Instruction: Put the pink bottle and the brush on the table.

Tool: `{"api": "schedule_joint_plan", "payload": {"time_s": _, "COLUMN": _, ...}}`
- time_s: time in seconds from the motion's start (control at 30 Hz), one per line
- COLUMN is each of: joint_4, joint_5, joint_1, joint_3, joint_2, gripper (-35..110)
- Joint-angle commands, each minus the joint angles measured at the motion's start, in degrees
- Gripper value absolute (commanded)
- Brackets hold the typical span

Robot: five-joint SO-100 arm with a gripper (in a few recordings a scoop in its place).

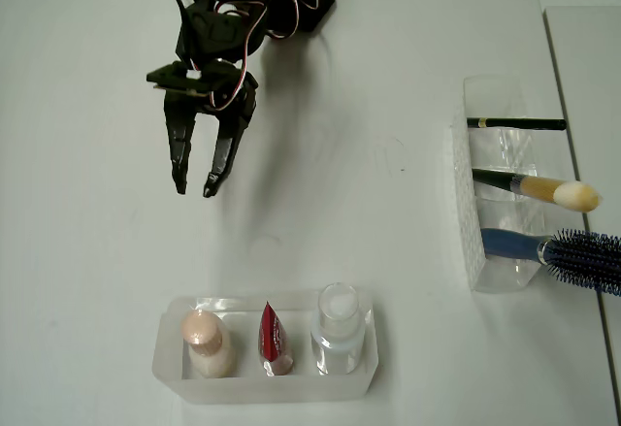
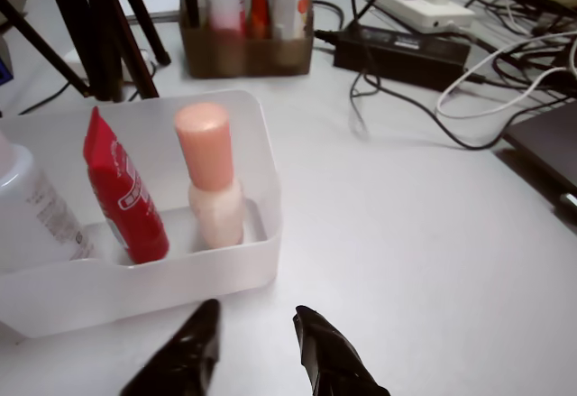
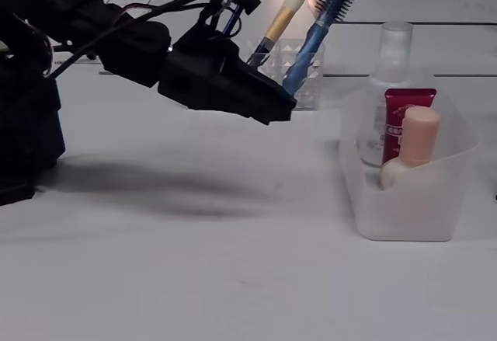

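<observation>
We judge neither item placed yet. The end effector (image 1: 194, 191) hangs empty above the counter (image 1: 87, 251), fingers apart. Ahead of its fingertips, the pink bottle (image 1: 206, 343) stands upright, cap up, in the white tray (image 1: 165, 368). Well off to its side, the brush (image 1: 543, 189) leans in the clear holder (image 1: 466, 213), tip outward.

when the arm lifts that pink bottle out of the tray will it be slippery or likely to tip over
The pink bottle looks smooth and glossy, so it may slip. Its cap is tall over a squat body, so a nudge near the top could tip it against the red tube. The tool is open, short of the tray.
</observation>
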Motion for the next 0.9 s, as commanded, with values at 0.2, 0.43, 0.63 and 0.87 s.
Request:
{"api": "schedule_joint_plan", "payload": {"time_s": 0.2, "joint_4": -3.3, "joint_5": -0.8, "joint_1": -0.4, "joint_3": -7.9, "joint_2": -5.7, "gripper": 30}}
{"api": "schedule_joint_plan", "payload": {"time_s": 0.43, "joint_4": -3.6, "joint_5": -0.9, "joint_1": -0.4, "joint_3": -13.6, "joint_2": -11.9, "gripper": 34}}
{"api": "schedule_joint_plan", "payload": {"time_s": 0.63, "joint_4": -3.6, "joint_5": -0.9, "joint_1": -0.4, "joint_3": -18.8, "joint_2": -17.1, "gripper": 37}}
{"api": "schedule_joint_plan", "payload": {"time_s": 0.87, "joint_4": -3.6, "joint_5": -0.9, "joint_1": -0.4, "joint_3": -25.9, "joint_2": -24.2, "gripper": 38}}
